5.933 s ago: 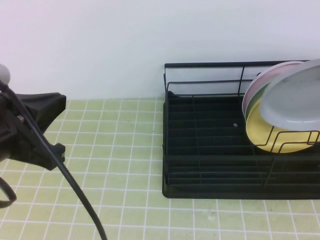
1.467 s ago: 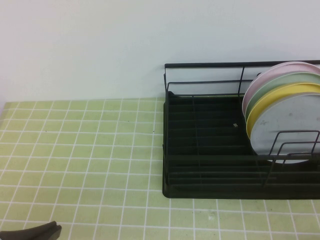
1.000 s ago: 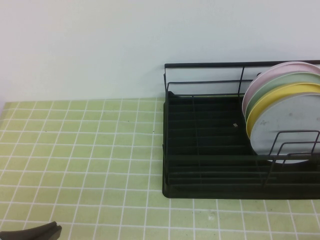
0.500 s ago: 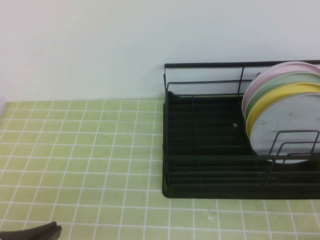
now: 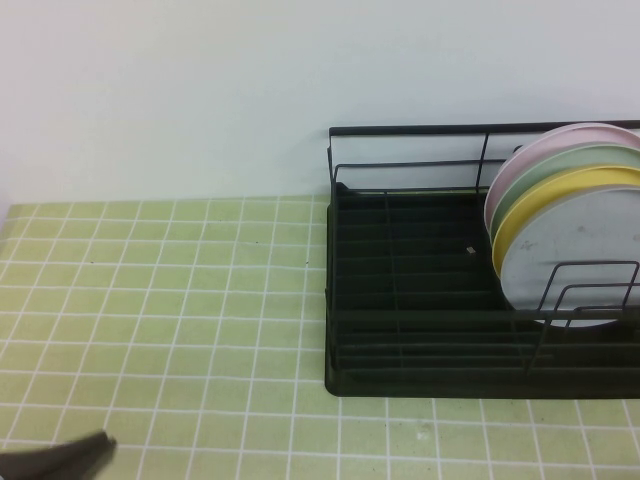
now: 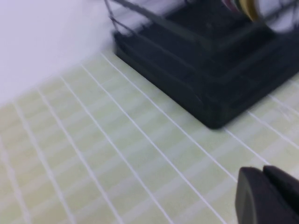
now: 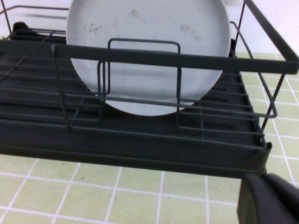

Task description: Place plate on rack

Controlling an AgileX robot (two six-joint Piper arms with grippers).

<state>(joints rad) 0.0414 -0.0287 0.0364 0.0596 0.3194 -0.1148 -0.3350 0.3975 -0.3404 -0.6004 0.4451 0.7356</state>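
I'm reading the high view as a clock face. The black rack (image 5: 430,381) sits on the green tiled table (image 5: 180,300) at about 3 o'clock and runs off the frame edge on that side. Its back rail is close to the white wall (image 5: 180,90).

The gray plate (image 5: 572,252) is in the rack, on edge at the rack's 3 o'clock end. It is the front one of four plates. Just behind it, toward 12 o'clock, come the yellow plate (image 5: 528,207), the green plate (image 5: 548,167) and the pink plate (image 5: 545,140). All four lean the same way, and each shows only a crescent past the next. In the right wrist view the gray plate (image 7: 149,42) stands behind two wire loops of the rack (image 7: 140,144) with its lower edge down among the bars, and it has a few smudges on its face.

Left gripper (image 5: 62,460) is down at 7 o'clock, low over the tiles and well apart from the rack. Only a dark blurred tip shows there. In its own wrist view the left gripper (image 6: 264,186) has its fingers clenched together and holds nothing, and the rack (image 6: 210,70) is ahead across bare tiles.

Right gripper (image 7: 267,193) is out of the high view. Its wrist view puts it over the tiles just in front of the rack's near wall, facing the gray plate. It is clenched and empty too.

Nothing is touching the plates.
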